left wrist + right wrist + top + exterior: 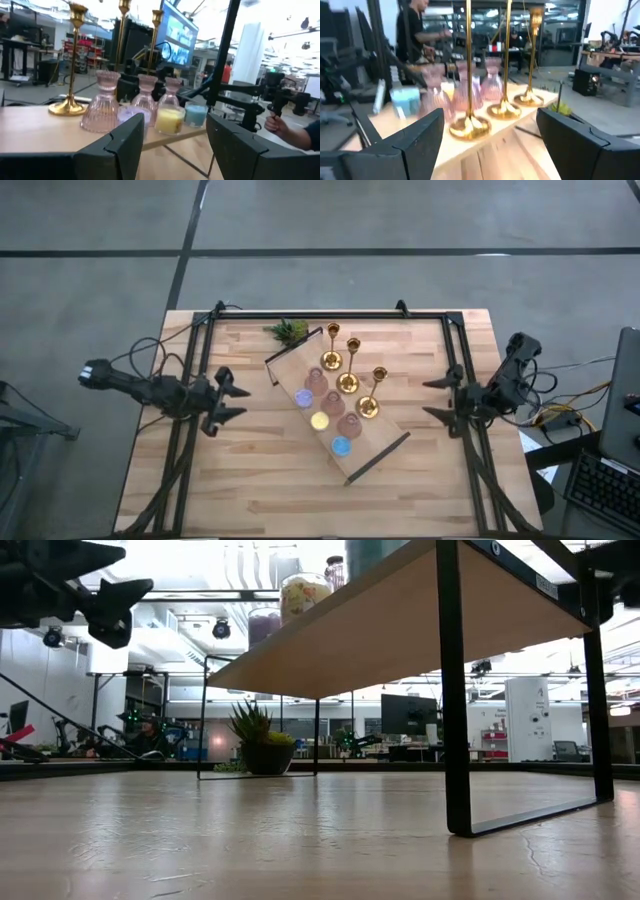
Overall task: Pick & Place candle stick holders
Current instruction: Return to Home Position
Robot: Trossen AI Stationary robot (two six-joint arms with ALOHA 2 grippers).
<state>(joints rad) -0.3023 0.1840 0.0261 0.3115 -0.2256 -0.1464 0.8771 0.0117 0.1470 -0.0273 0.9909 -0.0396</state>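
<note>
Three gold candlesticks stand upright on their round bases on a raised wooden shelf at the table's middle. Beside them, toward the left, stand three pinkish glass cups in a row. In the left wrist view the cups stand in front of the candlesticks; in the right wrist view the candlesticks are nearer. My left gripper is open and empty, left of the shelf. My right gripper is open and empty, right of the shelf.
Small purple, yellow and blue candles in glass jars stand on the shelf beside the cups. A green potted plant sits on the table at the shelf's far end. The shelf stands on black frame legs. A person's hand shows beyond the table.
</note>
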